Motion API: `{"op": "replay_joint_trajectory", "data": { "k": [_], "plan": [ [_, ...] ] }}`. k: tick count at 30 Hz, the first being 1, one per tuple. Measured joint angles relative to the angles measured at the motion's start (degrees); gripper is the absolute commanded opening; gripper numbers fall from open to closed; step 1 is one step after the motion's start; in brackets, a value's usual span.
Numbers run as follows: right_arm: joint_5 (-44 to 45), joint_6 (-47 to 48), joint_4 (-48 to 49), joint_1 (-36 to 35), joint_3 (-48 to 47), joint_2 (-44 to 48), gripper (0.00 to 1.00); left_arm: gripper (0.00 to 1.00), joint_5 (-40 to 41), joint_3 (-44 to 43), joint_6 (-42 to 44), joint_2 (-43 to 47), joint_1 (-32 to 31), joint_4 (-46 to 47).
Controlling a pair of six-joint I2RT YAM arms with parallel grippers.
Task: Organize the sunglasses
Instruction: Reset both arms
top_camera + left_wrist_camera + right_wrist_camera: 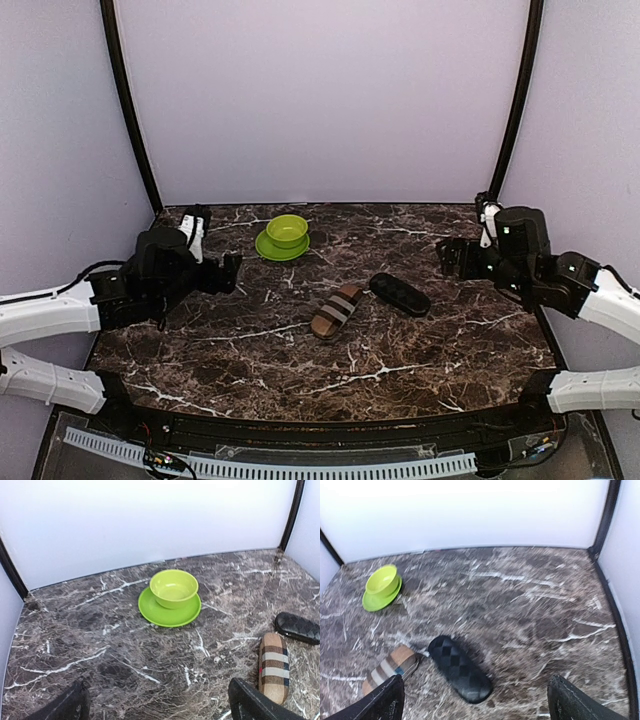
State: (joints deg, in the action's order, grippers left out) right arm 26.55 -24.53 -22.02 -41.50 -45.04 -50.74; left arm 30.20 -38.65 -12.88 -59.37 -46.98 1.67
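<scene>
No sunglasses show in any view. A black bumpy oblong case (399, 294) (460, 668) lies shut near the table's middle. A brown-and-beige striped case (336, 311) (274, 667) lies shut just to its left. My left gripper (226, 272) (160, 705) hovers at the left side of the table, open and empty, well left of the striped case. My right gripper (450, 257) (475, 700) hangs at the right side, open and empty, a short way right of the black case.
A green bowl (287, 230) (173, 587) sits on a green saucer (281, 247) at the back of the dark marble table (250, 370). White walls and black corner posts (130, 110) close in the back and sides.
</scene>
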Motion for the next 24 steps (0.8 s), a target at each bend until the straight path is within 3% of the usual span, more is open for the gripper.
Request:
{"op": "replay_joint_trajectory", "data": {
  "k": [5,8,24],
  "plan": [
    [6.0,2.2,0.4,0.0,1.1,2.8,1.00,0.99,3.9,7.0,1.8,13.4,1.1,2.6],
    [7.3,3.1,0.6,0.0,2.6,2.9,1.00,0.97,4.9,7.6,2.4,16.7,1.9,2.5],
    [8.0,3.5,2.8,0.0,4.2,4.4,1.00,0.95,3.3,8.4,3.8,15.0,2.0,1.3]
  ]
}}
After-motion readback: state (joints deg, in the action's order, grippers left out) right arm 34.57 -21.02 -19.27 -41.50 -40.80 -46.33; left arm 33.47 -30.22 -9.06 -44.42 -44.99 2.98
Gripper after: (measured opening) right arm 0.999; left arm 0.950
